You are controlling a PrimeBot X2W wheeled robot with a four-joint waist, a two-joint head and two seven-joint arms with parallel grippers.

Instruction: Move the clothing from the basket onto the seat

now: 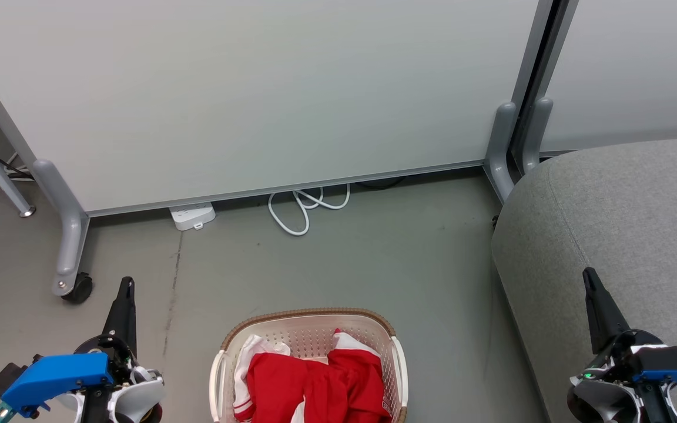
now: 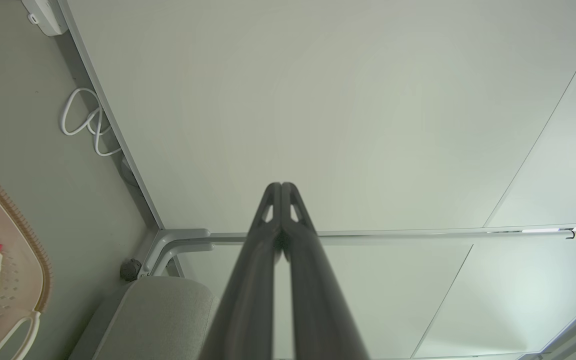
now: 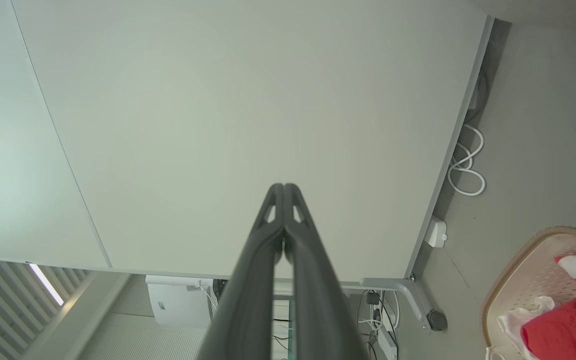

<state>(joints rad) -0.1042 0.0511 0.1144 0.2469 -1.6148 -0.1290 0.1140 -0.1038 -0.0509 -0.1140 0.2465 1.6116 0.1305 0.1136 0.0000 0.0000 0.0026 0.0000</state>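
Head view: my left gripper point(image 1: 128, 284) and right gripper point(image 1: 589, 274) both have fingers pressed together, holding nothing, one on either side of the basket point(image 1: 309, 314). The clothing point(image 1: 321, 388) lies bunched inside it on the floor point(image 1: 432, 264). The seat point(image 1: 626, 211) stands to the basket's right, apart from it.

The clothing point(image 1: 321, 385) was bright red with white panels. The basket point(image 1: 312, 336) was cream, dotted with holes, its rim brown. The seat point(image 1: 626, 217) was grey, the floor point(image 1: 385, 264) grey-green, the cable point(image 1: 309, 202) white.
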